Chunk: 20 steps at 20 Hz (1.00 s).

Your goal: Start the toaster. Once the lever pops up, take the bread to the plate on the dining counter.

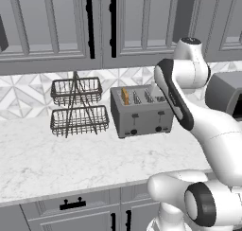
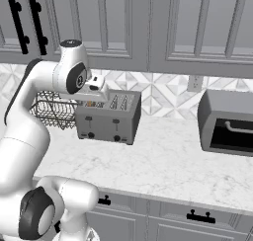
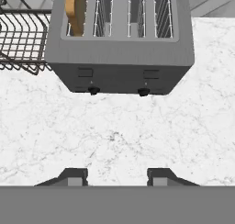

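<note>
Bread (image 3: 75,9) stands in toaster's (image 3: 120,58) leftmost slot; wire basket (image 1: 78,107) beside it. Gripper (image 3: 117,176) jaws partly apart, holding nothing.

White marble counter (image 1: 56,164) with toaster (image 1: 142,116), wire rack (image 1: 78,107), oven box (image 2: 230,124).

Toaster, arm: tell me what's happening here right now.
The arm's gripper hangs over the counter in front of the toaster, holding nothing, its fingers apart. The bread stands in the toaster's leftmost slot, sticking up above the top; the other three slots look empty. A two-tier wire rack stands to the toaster's left and a dark oven box to its right. The toaster's levers have not been touched yet as far as the pictures show.
</note>
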Tool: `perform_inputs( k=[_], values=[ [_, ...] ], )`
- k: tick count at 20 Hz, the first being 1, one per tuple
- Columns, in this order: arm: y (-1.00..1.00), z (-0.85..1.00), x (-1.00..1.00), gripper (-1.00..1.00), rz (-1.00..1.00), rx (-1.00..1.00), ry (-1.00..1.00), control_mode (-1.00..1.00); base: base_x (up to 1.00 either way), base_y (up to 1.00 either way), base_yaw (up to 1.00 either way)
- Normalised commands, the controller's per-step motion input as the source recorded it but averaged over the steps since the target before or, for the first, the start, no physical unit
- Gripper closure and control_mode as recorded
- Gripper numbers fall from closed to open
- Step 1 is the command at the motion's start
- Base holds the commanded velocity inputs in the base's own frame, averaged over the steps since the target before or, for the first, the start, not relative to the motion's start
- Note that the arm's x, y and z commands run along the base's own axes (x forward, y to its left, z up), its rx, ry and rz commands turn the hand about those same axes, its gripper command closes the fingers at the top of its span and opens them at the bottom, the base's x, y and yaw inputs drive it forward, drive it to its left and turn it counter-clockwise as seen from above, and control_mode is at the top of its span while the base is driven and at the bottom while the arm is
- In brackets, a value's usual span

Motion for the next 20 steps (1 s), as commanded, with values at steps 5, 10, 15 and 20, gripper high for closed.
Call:
perform_inputs(
  k=[5, 10, 15, 20],
  values=[
    [0.02, 0.0, -0.12, -1.0, 0.0, 0.0, 0.0, -1.0, 0.0, 0.0, 0.0],
    [0.42, -0.02, -0.17, -1.0, 0.0, -0.02, -0.01, -1.0, 0.0, 0.0, 0.0],
    [0.59, -0.23, -0.05, -1.0, 0.0, -0.14, -0.03, -1.0, 0.0, 0.0, 0.0],
    [0.5, -0.33, 0.0, -1.0, 0.0, -0.2, -0.08, -1.0, 0.0, 0.0, 0.0]
  ],
)
